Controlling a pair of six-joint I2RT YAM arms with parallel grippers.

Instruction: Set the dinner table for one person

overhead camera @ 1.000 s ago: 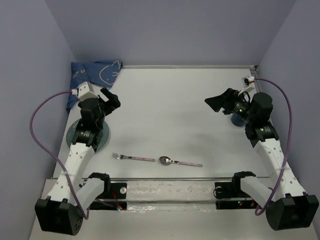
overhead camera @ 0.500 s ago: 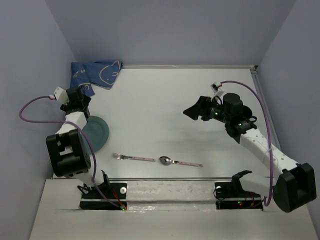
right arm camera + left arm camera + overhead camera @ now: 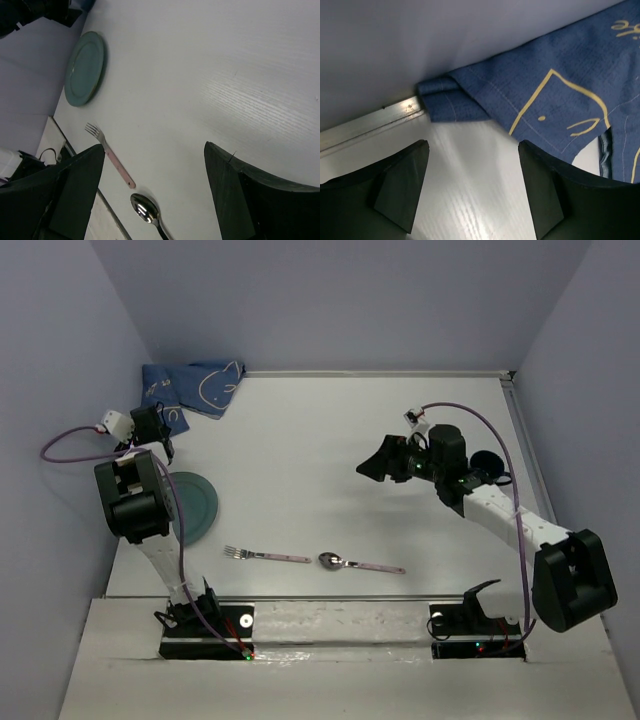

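Setting judged barely begun. On the dinner table (image 3: 320,430), spread beneath both arms, the teal plate (image 3: 195,505) is seen at the left edge. The fork (image 3: 266,556) and spoon (image 3: 358,564) are laid near the front, and the blue napkin (image 3: 190,388) is bunched far-left. The left gripper (image 3: 471,182) is held agape at the napkin, the right gripper (image 3: 155,192) agape and empty.

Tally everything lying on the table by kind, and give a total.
Plate: 1
Fork: 1
Spoon: 1
Blue cloth: 1
Dark round item, partly hidden at far right: 1
Total: 5
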